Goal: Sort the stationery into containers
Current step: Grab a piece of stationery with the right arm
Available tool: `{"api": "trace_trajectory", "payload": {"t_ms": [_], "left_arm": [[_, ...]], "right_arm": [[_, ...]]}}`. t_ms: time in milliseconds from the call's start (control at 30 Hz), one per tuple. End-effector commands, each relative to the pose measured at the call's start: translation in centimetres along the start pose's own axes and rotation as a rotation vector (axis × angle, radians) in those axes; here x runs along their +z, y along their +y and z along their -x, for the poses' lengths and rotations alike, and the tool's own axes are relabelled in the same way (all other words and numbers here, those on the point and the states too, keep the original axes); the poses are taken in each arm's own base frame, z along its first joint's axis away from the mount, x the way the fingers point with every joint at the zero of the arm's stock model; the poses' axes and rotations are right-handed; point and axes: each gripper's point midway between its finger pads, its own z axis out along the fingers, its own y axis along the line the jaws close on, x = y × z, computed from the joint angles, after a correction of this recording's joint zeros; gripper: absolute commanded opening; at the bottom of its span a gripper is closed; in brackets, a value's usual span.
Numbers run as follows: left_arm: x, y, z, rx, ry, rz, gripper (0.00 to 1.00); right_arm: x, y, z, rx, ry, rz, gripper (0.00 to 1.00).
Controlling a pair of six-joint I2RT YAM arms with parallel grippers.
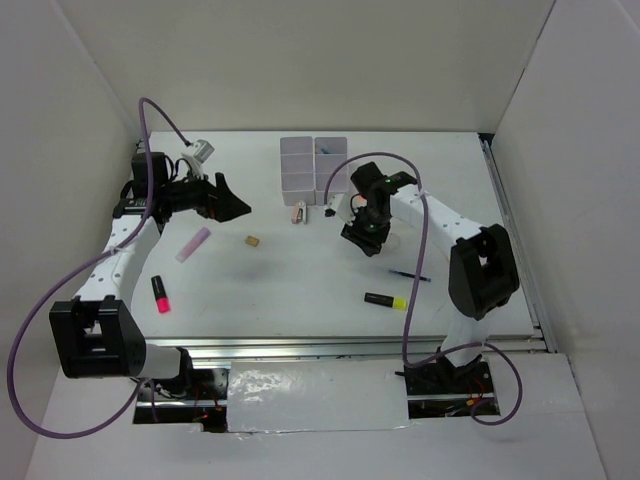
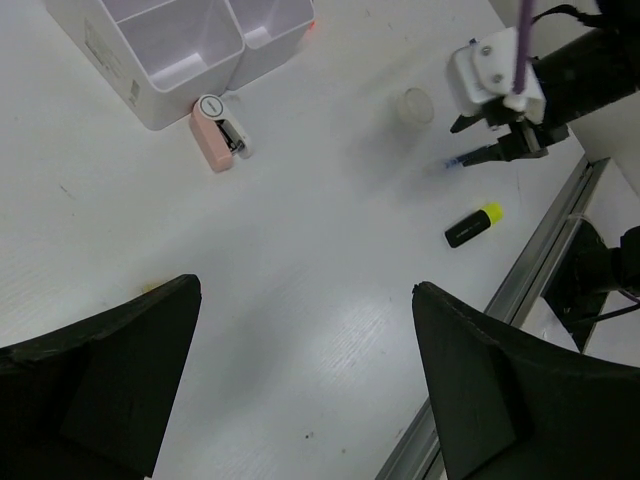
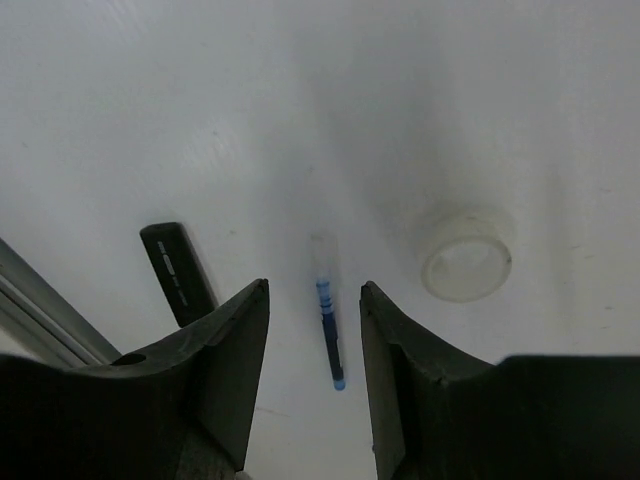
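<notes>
The containers [image 1: 313, 163], joined white bins, stand at the back centre and show again in the left wrist view [image 2: 190, 45]. My left gripper [image 1: 235, 205] [image 2: 305, 285] hangs open over bare table, holding nothing. My right gripper [image 1: 362, 240] [image 3: 313, 290] is open above the table. In its wrist view a thin blue pen [image 3: 328, 330] [image 1: 410, 275] lies on the table, framed between the fingers and untouched. A clear tape ring [image 3: 465, 255] [image 2: 415, 105] lies to its right. A yellow-and-black highlighter [image 1: 385, 300] [image 2: 473, 225] [image 3: 178, 272] lies to its left.
A pink marker [image 1: 193, 244], a tan eraser cube [image 1: 253, 241] and a pink-and-black highlighter [image 1: 160, 294] lie on the left half. A pink-and-white item [image 1: 298, 213] [image 2: 215, 133] rests just in front of the bins. The metal rail [image 1: 350, 345] runs along the near edge.
</notes>
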Motion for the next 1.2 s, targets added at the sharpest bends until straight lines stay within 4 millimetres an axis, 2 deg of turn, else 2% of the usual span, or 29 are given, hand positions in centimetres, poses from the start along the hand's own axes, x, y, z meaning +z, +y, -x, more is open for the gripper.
{"api": "trace_trajectory", "payload": {"t_ms": [0,200,500,733,967,1167], "left_arm": [[-0.6,-1.3,0.3,0.056,-0.014,-0.043,0.99],[-0.2,-1.0,-0.3,0.036,0.013,-0.066,0.99],[0.3,-0.3,-1.2,0.022,0.025,-0.062,0.99],[0.4,0.0,-1.4,0.019,0.031,-0.056,0.99],[0.5,0.2,-1.7,0.009,0.038,-0.053,0.99],[0.5,0.1,-1.7,0.009,0.039,-0.053,0.99]], "right_arm": [[0.6,-0.7,-1.5,-0.023,0.114,-0.005,0.48],[3.2,-0.8,-3.3,-0.049,0.254,0.018,0.47],[4.7,-1.1,-5.1,-0.053,0.379,0.007,0.47],[5.7,-0.2,-6.6,-0.072,0.435,0.02,0.47],[6.3,0.3,-6.2,-0.066,0.436,0.034,0.47],[6.9,0.6,-6.8,-0.071,0.461,0.034,0.48]]}}
